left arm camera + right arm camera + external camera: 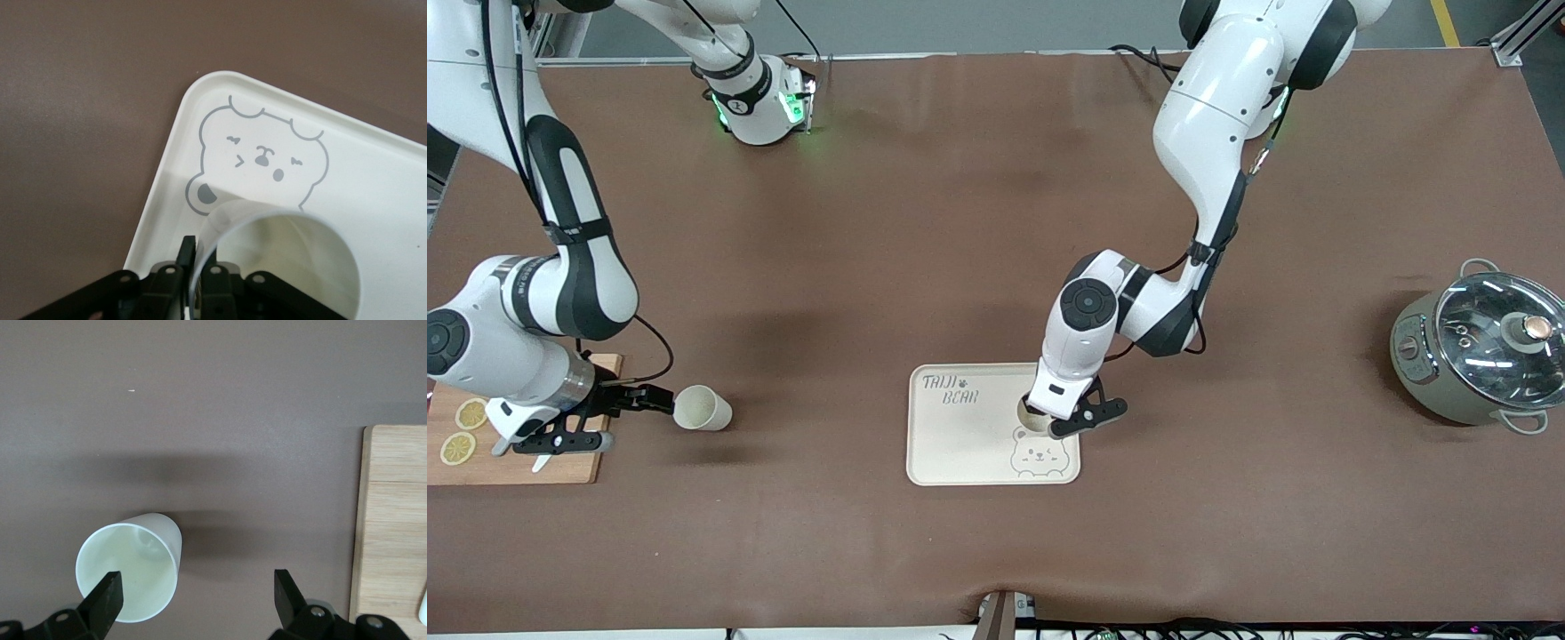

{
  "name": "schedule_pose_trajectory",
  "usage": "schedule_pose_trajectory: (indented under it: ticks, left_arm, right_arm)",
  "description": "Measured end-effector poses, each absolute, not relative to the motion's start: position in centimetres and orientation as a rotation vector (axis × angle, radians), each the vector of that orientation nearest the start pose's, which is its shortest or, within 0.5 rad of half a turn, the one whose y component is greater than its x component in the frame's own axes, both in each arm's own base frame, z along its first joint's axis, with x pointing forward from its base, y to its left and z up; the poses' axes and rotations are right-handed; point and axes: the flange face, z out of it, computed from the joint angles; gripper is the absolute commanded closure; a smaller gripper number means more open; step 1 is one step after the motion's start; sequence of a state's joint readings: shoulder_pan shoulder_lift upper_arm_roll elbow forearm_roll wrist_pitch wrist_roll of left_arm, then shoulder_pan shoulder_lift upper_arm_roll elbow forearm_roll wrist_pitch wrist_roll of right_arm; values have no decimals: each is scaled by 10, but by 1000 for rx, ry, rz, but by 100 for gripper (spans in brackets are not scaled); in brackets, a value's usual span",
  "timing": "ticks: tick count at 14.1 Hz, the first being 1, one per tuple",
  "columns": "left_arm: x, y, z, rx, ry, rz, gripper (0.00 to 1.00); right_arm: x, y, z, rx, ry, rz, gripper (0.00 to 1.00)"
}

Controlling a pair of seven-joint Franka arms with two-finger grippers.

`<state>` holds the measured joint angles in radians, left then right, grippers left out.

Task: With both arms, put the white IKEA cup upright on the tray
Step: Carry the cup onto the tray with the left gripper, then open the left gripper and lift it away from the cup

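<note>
The left gripper (1069,418) pinched the rim of an upright white plastic cup (287,257) on the cream rectangular tray (960,444); release was due. The right gripper (618,418), spread wide, waited beside a second, toppled white cup (703,409).

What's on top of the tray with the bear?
A white cup stands upright on the tray, its rim pinched by the left gripper. The cup and gripper cover part of the tray.

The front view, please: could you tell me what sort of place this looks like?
Probably a robotics lab's tabletop test bench with kitchen props: two arms over a brown-covered table, a cream tray, a lidded pot and a wooden cutting board with lemon slices.
</note>
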<state>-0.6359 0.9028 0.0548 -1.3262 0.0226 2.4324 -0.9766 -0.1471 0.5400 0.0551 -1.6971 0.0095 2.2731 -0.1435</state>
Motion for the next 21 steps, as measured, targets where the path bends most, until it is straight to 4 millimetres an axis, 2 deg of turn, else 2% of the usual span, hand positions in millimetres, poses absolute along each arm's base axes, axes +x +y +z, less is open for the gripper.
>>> schedule_pose_trajectory:
  ticks: [4, 7, 9, 11, 13, 14, 16, 18, 21]
  left_arm:
    - [634, -432, 229, -3184, -646, -322, 0]
    - [631, -430, 242, -3150, -647, -257, 0]
    - [632, -426, 268, -3130, -657, -228, 0]
    - [638, -413, 308, -3122, -683, -234, 0]
    - [649, -377, 354, -3099, -672, -204, 0]
    - [656, -350, 375, -3089, -630, -172, 0]
    - [670, -284, 412, -3091, -457, -95, 0]
    - [683, -222, 433, -3114, -371, -70, 0]
    - [699, -141, 449, -3135, -285, -87, 0]
  right_arm:
    - [674, -66, 284, -3109, -58, -68, 0]
    - [671, -65, 279, -3108, -59, -55, 0]
    - [669, -64, 276, -3108, -59, -47, 0]
    - [669, -64, 275, -3107, -61, -44, 0]
    - [668, -63, 273, -3106, -62, -39, 0]
    - [668, -63, 272, -3106, -63, -36, 0]
    - [668, -61, 266, -3104, -65, -32, 0]
    - [669, -60, 258, -3103, -67, -36, 0]
    - [669, -60, 242, -3101, -66, -24, 0]
